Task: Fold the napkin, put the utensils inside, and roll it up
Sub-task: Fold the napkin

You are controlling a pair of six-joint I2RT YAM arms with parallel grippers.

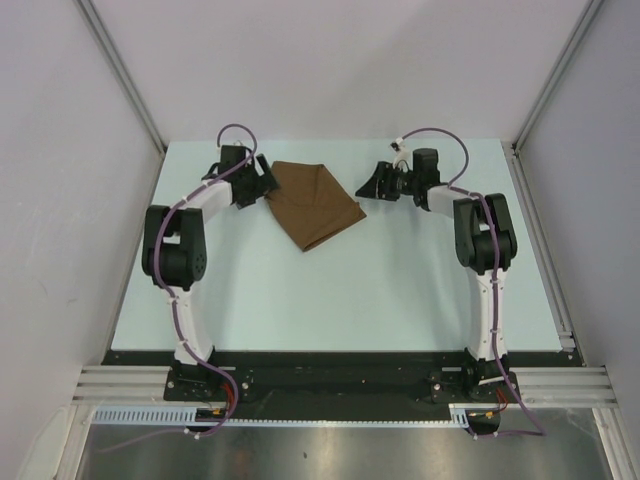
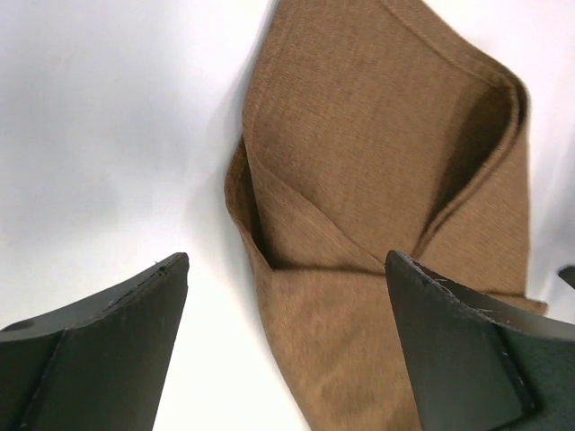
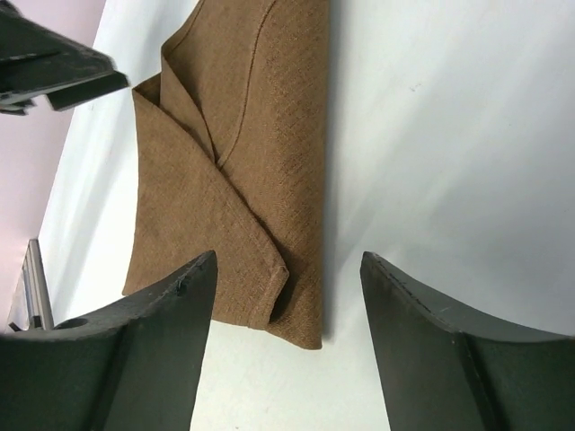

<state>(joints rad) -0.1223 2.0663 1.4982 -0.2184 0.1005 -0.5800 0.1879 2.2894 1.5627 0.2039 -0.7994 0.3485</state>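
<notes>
Left gripper [image 1: 262, 180] with jaws spread wide, holding nothing, right at the left edge of the napkin [image 1: 312, 205]. Napkin folded into a layered brown wedge, flat on the table [image 1: 400, 290] toward its far side, between both grippers. Right gripper [image 1: 372, 184] likewise parted and empty, just beside napkin's right corner.

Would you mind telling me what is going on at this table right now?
Two robot arms are working on a brown cloth napkin, which lies folded over on itself toward the far side of the table. The left gripper is at its left edge and the right gripper just off its right corner, both open and neither holding it. No utensils show in any view, and the napkin is not yet rolled.
</notes>
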